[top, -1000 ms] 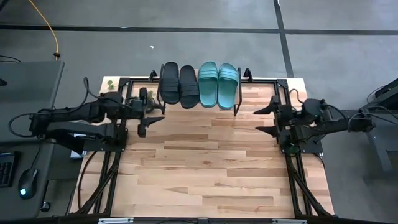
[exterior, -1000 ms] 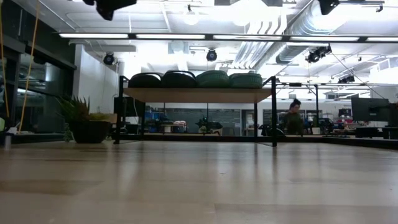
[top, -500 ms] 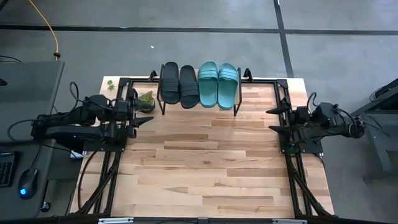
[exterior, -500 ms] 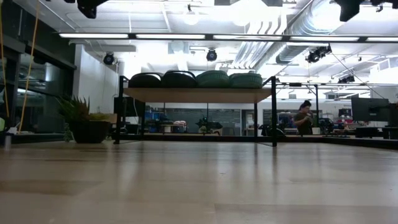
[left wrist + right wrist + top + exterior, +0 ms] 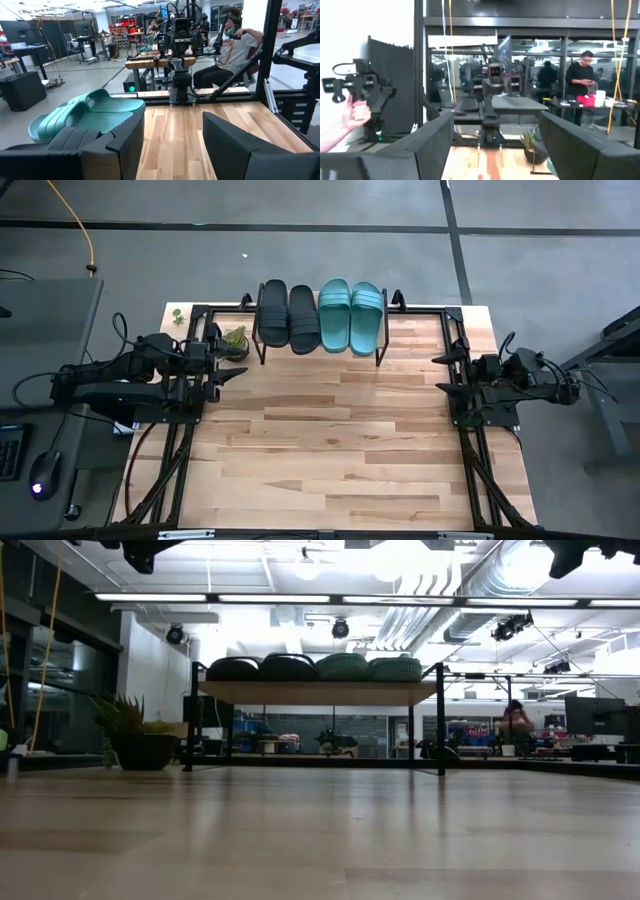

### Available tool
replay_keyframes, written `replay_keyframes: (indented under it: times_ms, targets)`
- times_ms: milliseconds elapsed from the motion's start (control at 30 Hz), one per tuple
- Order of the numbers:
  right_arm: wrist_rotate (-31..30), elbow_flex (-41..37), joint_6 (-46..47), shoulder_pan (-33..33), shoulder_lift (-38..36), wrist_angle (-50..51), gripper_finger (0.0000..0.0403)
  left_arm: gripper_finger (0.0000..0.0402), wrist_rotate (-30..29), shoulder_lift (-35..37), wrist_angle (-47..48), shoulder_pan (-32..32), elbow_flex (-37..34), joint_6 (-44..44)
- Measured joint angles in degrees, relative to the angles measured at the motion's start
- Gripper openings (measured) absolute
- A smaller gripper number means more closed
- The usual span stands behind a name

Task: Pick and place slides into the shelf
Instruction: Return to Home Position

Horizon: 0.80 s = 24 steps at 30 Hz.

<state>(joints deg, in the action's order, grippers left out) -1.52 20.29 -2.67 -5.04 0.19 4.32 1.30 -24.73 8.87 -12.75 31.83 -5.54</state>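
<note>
All the slides sit on the shelf (image 5: 320,340) at the table's far edge, soles down on its plank top, side by side. Two black slides (image 5: 289,317) are toward the left and two teal slides (image 5: 350,316) toward the right. In the low view they show as a row (image 5: 315,668) above the shelf plank (image 5: 320,692). My left gripper (image 5: 236,360) is open, level, left of the shelf. My right gripper (image 5: 442,374) is open, near the table's right edge. The left wrist view shows the teal slides (image 5: 87,112) beside my open fingers (image 5: 125,145).
A small potted plant (image 5: 235,338) (image 5: 130,735) stands just left of the shelf, close to my left gripper. Black frame rails (image 5: 470,450) run along both table sides. The wooden tabletop (image 5: 330,450) stretches out in front of the shelf. A person (image 5: 232,42) sits beyond the table.
Both arms have drawn back from the shelf: the left gripper moved toward the table's left edge, the right gripper toward its right edge, most of it in the first half second. The slides have stayed where they were on the shelf.
</note>
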Motion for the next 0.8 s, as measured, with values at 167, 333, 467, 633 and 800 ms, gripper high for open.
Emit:
replay_keyframes:
  times_ms: [167, 333, 467, 633, 800]
  targets:
    - [2.03, -3.48, -1.41, 0.00, 0.07, -5.83, 0.0281, 0.0184, 0.17, 0.00, -0.36, 0.00, -0.48, 0.31]
    - [1.43, -10.31, -2.94, 0.00, 0.09, -17.84, 0.0281, 0.0184, 0.19, 0.28, -6.54, 0.00, -4.09, 0.74]
    - [0.63, -15.83, -3.73, 0.04, 0.09, -28.25, 0.0281, 0.0184, 0.19, 0.29, -10.35, 0.00, -5.78, 0.87]
    - [-1.33, -19.69, -3.68, 0.26, 0.09, -35.13, 0.0281, 0.0184, 0.19, 0.31, -12.15, 0.00, -7.47, 1.13]
    - [-2.58, -19.73, -3.40, 0.26, 0.11, -34.12, 0.0281, 0.0184, 0.17, 0.31, -16.12, 0.00, -9.63, 1.44]
